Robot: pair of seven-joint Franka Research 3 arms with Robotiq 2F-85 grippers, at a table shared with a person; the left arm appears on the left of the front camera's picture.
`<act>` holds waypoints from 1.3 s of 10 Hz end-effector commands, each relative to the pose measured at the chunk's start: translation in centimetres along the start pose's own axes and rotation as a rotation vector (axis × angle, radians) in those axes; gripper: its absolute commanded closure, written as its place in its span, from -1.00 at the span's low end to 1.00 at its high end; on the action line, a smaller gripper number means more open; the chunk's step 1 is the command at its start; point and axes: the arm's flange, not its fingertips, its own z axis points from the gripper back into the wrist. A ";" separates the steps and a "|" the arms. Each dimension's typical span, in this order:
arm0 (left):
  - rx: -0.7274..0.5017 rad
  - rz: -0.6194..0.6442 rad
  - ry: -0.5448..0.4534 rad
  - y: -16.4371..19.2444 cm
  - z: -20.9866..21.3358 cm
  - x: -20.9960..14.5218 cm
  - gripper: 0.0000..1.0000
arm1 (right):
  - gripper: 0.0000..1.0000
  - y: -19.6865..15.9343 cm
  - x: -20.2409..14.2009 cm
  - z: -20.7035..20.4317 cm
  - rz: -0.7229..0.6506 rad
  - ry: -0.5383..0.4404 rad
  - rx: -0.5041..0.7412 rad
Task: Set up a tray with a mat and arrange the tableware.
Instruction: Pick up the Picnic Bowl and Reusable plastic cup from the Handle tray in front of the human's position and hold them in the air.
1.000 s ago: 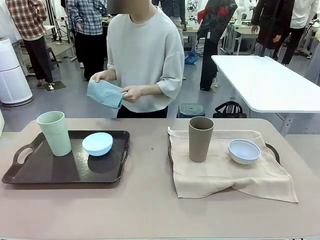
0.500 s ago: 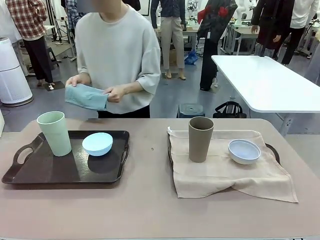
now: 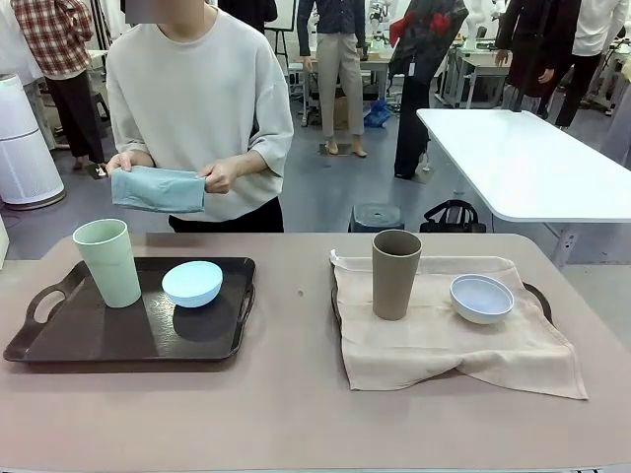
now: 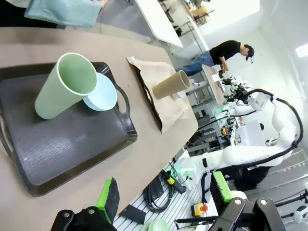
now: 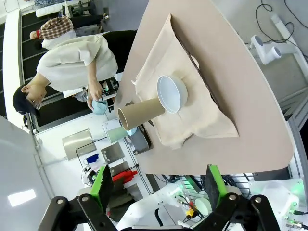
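Note:
A dark tray (image 3: 89, 345) on the table's left carries a mint green tumbler (image 3: 108, 262) and a light blue bowl (image 3: 192, 283). On the right, a beige mat (image 3: 444, 345) covers a second tray (image 3: 538, 296), with a brown tumbler (image 3: 395, 274) and a pale bluish-white bowl (image 3: 481, 298) standing on it. Across the table, behind the left tray, a person holds a folded light blue cloth (image 3: 158, 189) in both hands. My left gripper (image 4: 163, 197) hangs open, high above the table's near edge. My right gripper (image 5: 158, 187) is open too, high up and short of the beige mat (image 5: 192, 106).
Bare tabletop (image 3: 296, 404) lies between the two trays and along the near edge. Behind the person stand a white table (image 3: 523, 163) at the right, a dark bag (image 3: 454, 217) on the floor and a white appliance (image 3: 20, 138) at the left. Other people stand farther back.
The person has stepped towards picture left with the folded blue cloth, now behind the left tray. Nothing on the table has moved.

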 end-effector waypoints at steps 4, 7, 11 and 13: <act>-0.008 0.002 -0.011 0.2 0.5 -0.2 -1.00 | -1.00 0.0 -0.1 0.2 0.003 -0.006 0.004; -0.008 0.002 -0.011 0.2 0.5 -0.2 -1.00 | -1.00 0.0 -0.1 0.2 0.003 -0.006 0.004; -0.008 0.002 -0.011 0.2 0.5 -0.2 -1.00 | -1.00 0.0 -0.1 0.2 0.003 -0.006 0.004; -0.008 0.002 -0.011 0.2 0.5 -0.2 -1.00 | -1.00 0.0 -0.1 0.2 0.003 -0.006 0.004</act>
